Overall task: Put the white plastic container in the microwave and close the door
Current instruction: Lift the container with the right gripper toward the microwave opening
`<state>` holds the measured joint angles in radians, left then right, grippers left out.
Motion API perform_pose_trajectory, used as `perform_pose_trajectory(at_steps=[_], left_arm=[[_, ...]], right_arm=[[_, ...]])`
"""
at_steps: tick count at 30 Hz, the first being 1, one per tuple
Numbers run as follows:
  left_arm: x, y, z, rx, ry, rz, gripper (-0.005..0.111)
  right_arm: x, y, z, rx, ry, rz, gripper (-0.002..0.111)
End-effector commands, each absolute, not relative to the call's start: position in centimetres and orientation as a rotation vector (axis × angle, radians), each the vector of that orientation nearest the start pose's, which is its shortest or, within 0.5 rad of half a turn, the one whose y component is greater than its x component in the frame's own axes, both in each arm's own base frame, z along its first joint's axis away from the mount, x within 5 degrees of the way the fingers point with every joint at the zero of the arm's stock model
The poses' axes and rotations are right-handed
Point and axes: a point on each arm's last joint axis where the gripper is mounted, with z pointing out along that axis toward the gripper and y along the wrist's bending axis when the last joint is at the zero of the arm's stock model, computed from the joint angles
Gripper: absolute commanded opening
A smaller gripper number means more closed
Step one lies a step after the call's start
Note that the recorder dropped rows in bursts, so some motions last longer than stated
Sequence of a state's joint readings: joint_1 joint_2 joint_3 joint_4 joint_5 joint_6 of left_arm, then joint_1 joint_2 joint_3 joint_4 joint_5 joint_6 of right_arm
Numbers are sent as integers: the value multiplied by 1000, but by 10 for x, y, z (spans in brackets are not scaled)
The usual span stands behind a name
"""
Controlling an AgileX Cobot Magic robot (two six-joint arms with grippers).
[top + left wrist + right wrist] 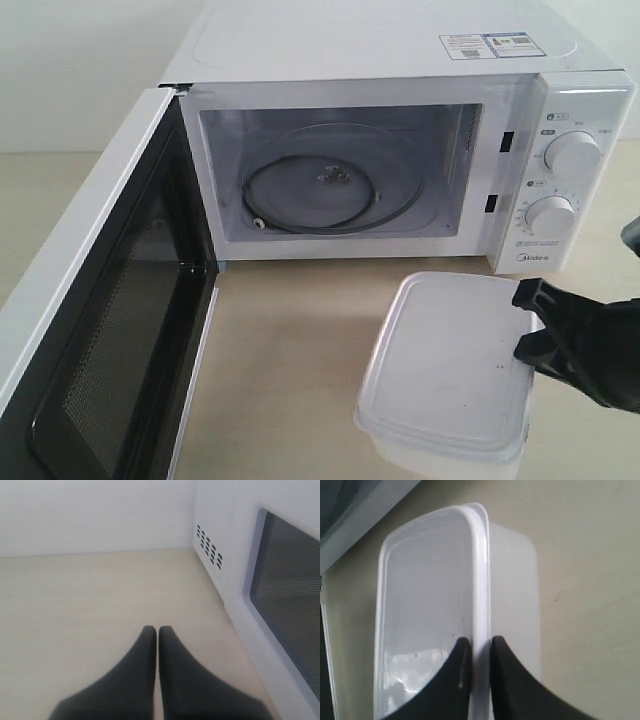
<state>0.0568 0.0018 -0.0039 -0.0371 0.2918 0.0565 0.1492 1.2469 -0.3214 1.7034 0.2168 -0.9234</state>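
Note:
The white plastic container (447, 370) is in front of the microwave (400, 130), below its dials, and looks raised off the counter. My right gripper (524, 322) is shut on the container's right rim. In the right wrist view the two black fingers pinch the lid's rim (481, 630), one on the lid (427, 615), one along the side wall. The door (90, 340) stands wide open to the left, showing the cavity and glass turntable (320, 190). My left gripper (158, 630) is shut and empty over the bare counter, beside the door's outer window (290, 595).
The beige counter (290, 350) stretches between the open door and the container. The microwave's side vents (209, 550) show in the left wrist view. A pale wall stands behind.

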Motion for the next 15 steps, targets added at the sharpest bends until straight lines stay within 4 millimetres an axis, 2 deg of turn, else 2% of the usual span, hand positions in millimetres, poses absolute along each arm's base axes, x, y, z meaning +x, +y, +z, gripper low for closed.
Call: perform_pose_trajectory(at_steps=[1, 15], left_arm=[[55, 2, 187, -30, 1776, 48, 4], [55, 2, 187, -30, 1776, 48, 4]], right_arm=[[178, 46, 172, 624, 2353, 676, 0], [158, 46, 195, 570, 2239, 755, 0]])
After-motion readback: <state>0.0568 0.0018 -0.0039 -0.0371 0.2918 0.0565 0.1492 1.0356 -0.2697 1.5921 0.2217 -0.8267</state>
